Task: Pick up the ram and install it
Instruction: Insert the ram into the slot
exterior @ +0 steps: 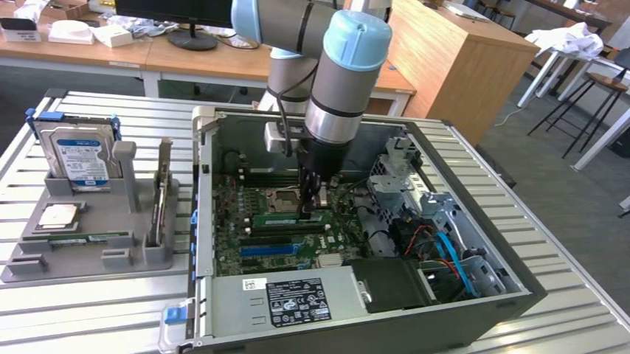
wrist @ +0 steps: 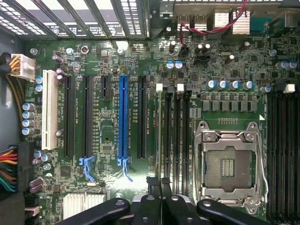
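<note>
**Ram gripped inside the case**

I see the gripper (exterior: 313,212) clamped on the ram (exterior: 276,219), low over the motherboard (wrist: 112,140) in the open computer case (exterior: 443,313). The grey tray (exterior: 69,259) holds one second stick (exterior: 84,237), one hard drive (exterior: 79,158) and one expansion card (exterior: 162,195).

Silver-grey arm (exterior: 335,110), pale blue joint caps (exterior: 356,33), black jaws

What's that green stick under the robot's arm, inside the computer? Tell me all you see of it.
The ram is a long, thin green circuit board, standing on edge among the memory slots beside the empty processor socket on the motherboard. The gripper pinches it from above. Whether it is fully seated cannot be told.
</note>
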Motion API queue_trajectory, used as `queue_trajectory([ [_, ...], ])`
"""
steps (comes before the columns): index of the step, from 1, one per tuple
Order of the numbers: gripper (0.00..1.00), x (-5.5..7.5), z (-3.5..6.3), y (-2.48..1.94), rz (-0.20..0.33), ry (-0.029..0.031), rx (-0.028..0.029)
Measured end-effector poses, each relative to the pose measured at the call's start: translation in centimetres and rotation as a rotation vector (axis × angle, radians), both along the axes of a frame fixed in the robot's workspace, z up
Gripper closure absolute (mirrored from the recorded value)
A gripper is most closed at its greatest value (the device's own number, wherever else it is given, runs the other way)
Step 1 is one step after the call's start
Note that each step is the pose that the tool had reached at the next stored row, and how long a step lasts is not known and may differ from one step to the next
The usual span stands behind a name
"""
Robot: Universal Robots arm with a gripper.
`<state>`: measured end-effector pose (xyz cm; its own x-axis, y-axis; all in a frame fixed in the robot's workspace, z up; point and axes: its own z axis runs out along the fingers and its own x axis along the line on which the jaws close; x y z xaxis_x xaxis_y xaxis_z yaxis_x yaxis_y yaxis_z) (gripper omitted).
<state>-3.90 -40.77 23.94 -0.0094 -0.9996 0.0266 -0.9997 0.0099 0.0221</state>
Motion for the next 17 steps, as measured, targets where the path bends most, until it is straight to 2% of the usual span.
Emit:
queue_trajectory([
  [17,0.89,0.00,-0.43,0.00,0.000,0.0000,0.0001],
])
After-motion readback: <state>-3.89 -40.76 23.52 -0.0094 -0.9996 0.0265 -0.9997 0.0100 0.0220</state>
